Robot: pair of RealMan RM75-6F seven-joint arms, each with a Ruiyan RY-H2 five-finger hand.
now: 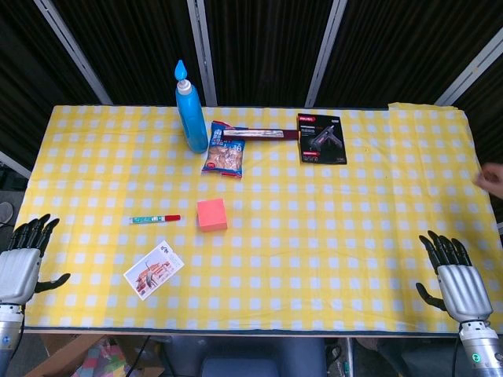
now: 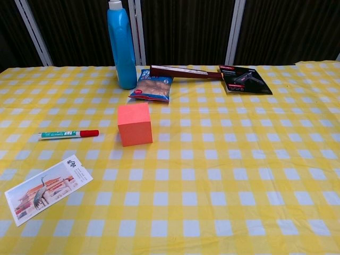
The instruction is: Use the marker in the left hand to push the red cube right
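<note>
The red cube [image 1: 212, 214] [image 2: 135, 124] sits on the yellow checked tablecloth, left of the middle. A marker with a red cap [image 1: 155, 219] [image 2: 68, 134] lies flat just left of the cube, cap end toward it, a short gap between them. My left hand [image 1: 22, 257] hovers open at the table's near left corner, well left of the marker, holding nothing. At the near right edge my right hand [image 1: 451, 271] is open too, fingers spread upward. The chest view shows neither hand.
A postcard [image 1: 154, 269] [image 2: 47, 188] lies near the front left. At the back stand a blue bottle [image 1: 189, 110] [image 2: 121, 45], a snack bag [image 1: 223, 149] [image 2: 152, 87], a dark red bar [image 1: 259, 134] and a packaged glue gun [image 1: 321, 139] [image 2: 244, 79].
</note>
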